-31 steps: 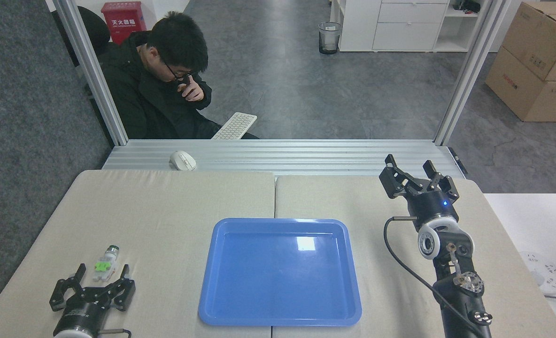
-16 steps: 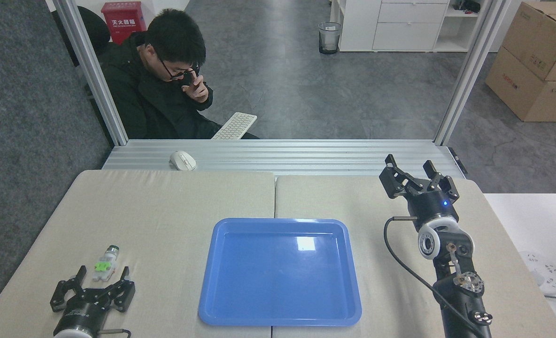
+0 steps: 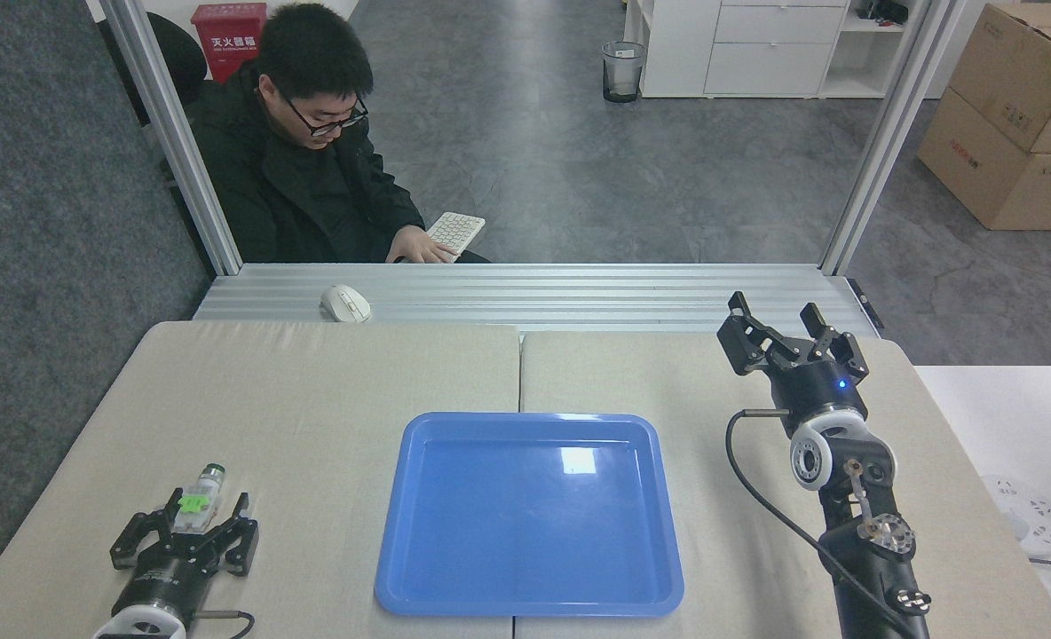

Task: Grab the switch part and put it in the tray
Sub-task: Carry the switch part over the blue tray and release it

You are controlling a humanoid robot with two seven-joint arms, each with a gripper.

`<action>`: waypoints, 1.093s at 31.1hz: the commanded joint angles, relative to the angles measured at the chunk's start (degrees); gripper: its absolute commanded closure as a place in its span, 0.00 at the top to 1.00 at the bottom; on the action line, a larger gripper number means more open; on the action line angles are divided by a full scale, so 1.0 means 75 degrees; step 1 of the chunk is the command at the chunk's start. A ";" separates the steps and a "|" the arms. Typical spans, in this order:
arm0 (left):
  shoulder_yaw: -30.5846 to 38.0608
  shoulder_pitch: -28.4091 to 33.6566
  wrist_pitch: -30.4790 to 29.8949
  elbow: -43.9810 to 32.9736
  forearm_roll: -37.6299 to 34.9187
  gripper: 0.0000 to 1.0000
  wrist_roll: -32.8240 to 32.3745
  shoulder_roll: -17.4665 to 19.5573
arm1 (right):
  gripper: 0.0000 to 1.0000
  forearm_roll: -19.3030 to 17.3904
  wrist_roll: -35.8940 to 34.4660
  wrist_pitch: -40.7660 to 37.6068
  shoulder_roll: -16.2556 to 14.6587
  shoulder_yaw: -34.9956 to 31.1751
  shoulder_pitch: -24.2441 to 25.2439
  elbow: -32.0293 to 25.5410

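The left gripper, fingers spread, straddles the switch part lying between its tips, left of the tray. Closing off-centre could squirt the part sideways. The right gripper hangs open.

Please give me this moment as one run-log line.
phase: approach | left gripper: open, straddling switch part | right gripper: open, idle | tray: empty

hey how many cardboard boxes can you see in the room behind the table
2, stacked at the far right beside the frame post: a large lower box on the floor and an upper box on it. Others may lie out of frame.
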 commanded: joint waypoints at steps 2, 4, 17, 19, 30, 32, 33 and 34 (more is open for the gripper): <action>-0.0461 -0.0097 -0.0035 0.0648 0.0007 0.56 -0.0005 0.0114 | 1.00 0.0000 -0.0006 0.0006 -0.0006 0.0004 0.0000 0.0000; -0.0203 -0.0097 -0.0024 -0.1996 -0.0310 0.00 -0.0145 0.0231 | 1.00 0.0000 0.0005 0.0006 -0.0006 0.0004 0.0000 0.0000; -0.1057 -0.0706 -0.2107 -0.4602 -0.0427 0.00 -0.1528 -0.1350 | 1.00 0.0000 0.0005 -0.0005 0.0006 -0.0008 0.0000 0.0000; -0.1548 -0.0753 -0.2226 -0.4521 -0.0450 0.00 -0.1644 -0.1502 | 1.00 0.0000 0.0005 -0.0005 0.0006 -0.0008 0.0000 0.0000; -0.2746 -0.1210 -0.1806 -0.1194 -0.2007 0.00 -0.3215 -0.2615 | 1.00 0.0000 0.0005 -0.0017 0.0018 -0.0008 0.0000 0.0000; -0.2688 -0.1222 -0.1606 -0.0993 -0.2115 0.00 -0.3251 -0.2710 | 1.00 0.0000 0.0005 -0.0017 0.0030 -0.0008 0.0000 0.0000; -0.2688 -0.1199 -0.1536 -0.1016 -0.2080 0.00 -0.3262 -0.2698 | 1.00 0.0000 0.0005 -0.0017 0.0018 -0.0008 0.0000 0.0000; -0.2688 -0.1198 -0.1489 -0.1051 -0.2079 0.00 -0.3262 -0.2698 | 1.00 0.0000 0.0005 -0.0017 0.0030 -0.0008 0.0000 0.0000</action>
